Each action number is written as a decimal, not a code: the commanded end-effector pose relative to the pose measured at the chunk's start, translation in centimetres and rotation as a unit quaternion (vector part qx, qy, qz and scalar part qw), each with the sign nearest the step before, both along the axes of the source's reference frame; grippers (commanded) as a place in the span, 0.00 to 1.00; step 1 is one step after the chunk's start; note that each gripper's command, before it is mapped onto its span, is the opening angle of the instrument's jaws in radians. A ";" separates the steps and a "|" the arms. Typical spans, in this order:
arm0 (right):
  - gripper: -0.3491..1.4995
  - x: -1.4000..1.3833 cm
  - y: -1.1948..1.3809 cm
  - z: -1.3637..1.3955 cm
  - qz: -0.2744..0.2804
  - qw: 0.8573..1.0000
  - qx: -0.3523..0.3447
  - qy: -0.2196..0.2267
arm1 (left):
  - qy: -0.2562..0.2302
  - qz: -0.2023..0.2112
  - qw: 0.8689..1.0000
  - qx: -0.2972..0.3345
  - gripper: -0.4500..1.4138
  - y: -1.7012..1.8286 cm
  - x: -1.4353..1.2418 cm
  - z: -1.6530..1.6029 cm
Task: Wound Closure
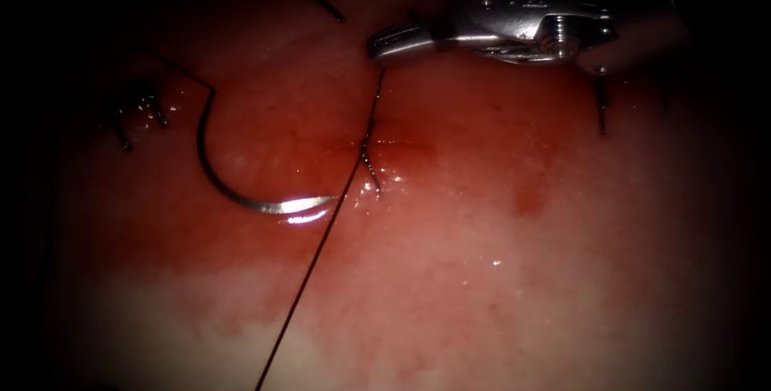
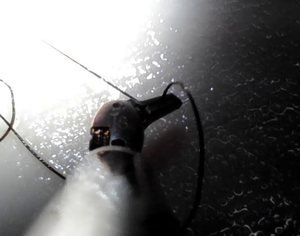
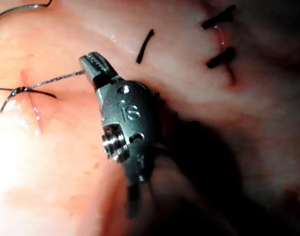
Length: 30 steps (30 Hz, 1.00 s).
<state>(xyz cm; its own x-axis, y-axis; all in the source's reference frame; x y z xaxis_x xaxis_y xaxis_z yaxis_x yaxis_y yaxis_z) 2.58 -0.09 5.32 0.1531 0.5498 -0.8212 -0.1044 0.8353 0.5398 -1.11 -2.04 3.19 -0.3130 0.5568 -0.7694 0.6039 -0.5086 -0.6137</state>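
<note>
The curved needle (image 1: 229,190) lies loose on the tissue (image 1: 498,278), left of the knot (image 1: 365,150), held by neither tool and not in the tissue. My right tool (image 1: 387,42) comes in from the upper right, its jaws shut on the thread (image 1: 376,94) just above the knot. In the right wrist view the same tool (image 3: 92,65) grips a short taut thread (image 3: 56,78) that leads to the knot (image 3: 21,90). A long strand (image 1: 309,270) runs taut from the knot to the lower edge. My left tool (image 2: 162,104) is shut on a taut thread (image 2: 86,71).
Finished stitches with cut thread ends sit at the left (image 1: 132,114) and at the right (image 1: 601,110), and another cut end (image 1: 325,4) lies at the top. Red fluid (image 1: 401,150) wets the tissue around the knot. Slack thread (image 2: 200,147) curls beside the left tool.
</note>
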 end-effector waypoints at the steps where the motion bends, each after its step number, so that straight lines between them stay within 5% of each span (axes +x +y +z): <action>1: 0.47 -0.03 -0.07 -0.06 0.009 1.000 0.005 0.005 | 0.000 -0.006 1.000 -0.005 0.00 -0.08 -0.02 -0.04; 7: 0.84 -0.48 0.03 -0.48 0.019 1.000 0.016 0.006 | 0.008 -0.053 0.996 -0.075 0.00 0.39 0.29 -0.42; 12: 0.84 -0.68 -0.05 -0.65 0.031 1.000 0.003 0.007 | 0.020 -0.091 0.987 -0.131 0.00 0.68 0.34 -0.56; 16: 0.85 -0.84 -0.36 -0.80 0.038 0.999 -0.011 0.004 | 0.026 -0.133 0.966 -0.220 0.00 1.23 0.32 -0.67; 21: 0.86 -0.84 -0.60 -0.88 0.056 0.998 -0.025 -0.018 | -0.006 -0.136 0.958 -0.254 0.00 1.60 0.20 -0.69; 25: 0.52 -0.82 -0.71 -0.93 0.076 0.995 -0.053 -0.032 | -0.030 -0.134 0.954 -0.268 0.00 1.79 0.06 -0.69; 30: 0.63 -0.73 -0.84 -0.98 0.087 0.994 -0.056 -0.039 | -0.063 -0.139 0.948 -0.278 0.00 1.96 -0.12 -0.73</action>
<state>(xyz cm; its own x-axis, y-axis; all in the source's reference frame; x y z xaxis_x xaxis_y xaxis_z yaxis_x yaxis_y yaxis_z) 1.77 -0.85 4.30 0.1306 0.4747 -0.8704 -0.2943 0.8569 0.4232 -1.23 0.07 2.40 -0.0776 0.0950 -0.9924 0.4486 -0.8856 -0.1198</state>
